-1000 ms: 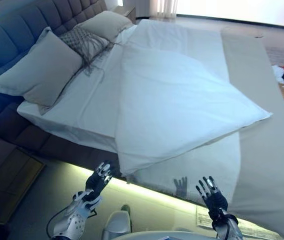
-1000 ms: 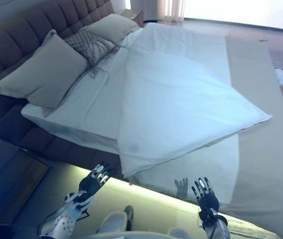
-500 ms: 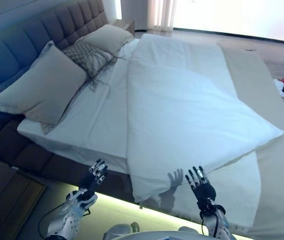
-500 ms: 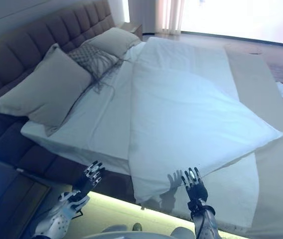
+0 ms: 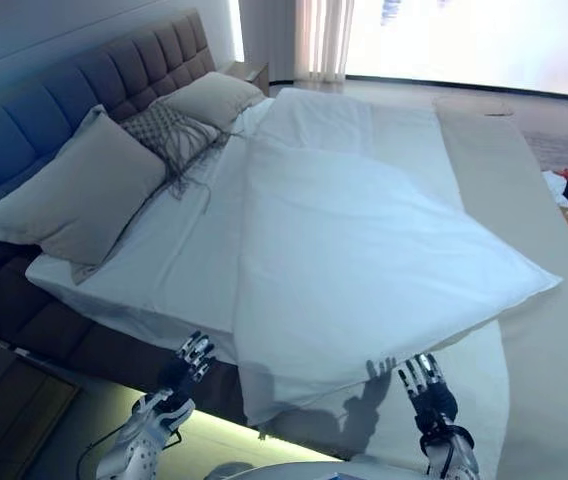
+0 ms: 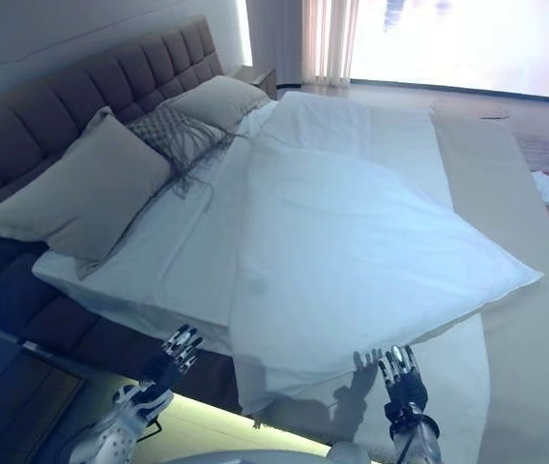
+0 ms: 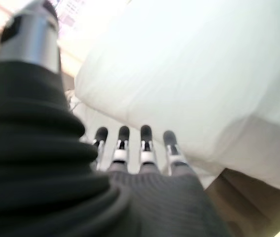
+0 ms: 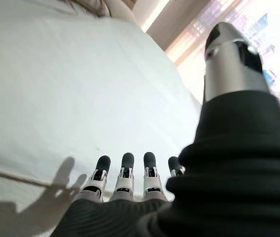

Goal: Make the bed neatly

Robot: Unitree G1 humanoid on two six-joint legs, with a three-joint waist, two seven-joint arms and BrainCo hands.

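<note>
We hold our left hand and right hand released, fingers straight, grasping nothing, just before the skewed white duvet on the bed.

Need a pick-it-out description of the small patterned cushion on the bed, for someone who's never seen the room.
Start at the dark tufted headboard on the robot's left side of the bed. Three cushions lean in a row against it; the patterned cushion is the middle one, between two large plain beige pillows. It alone is smaller, with a woven criss-cross pattern and dark fringe trailing onto the white sheet.
</note>
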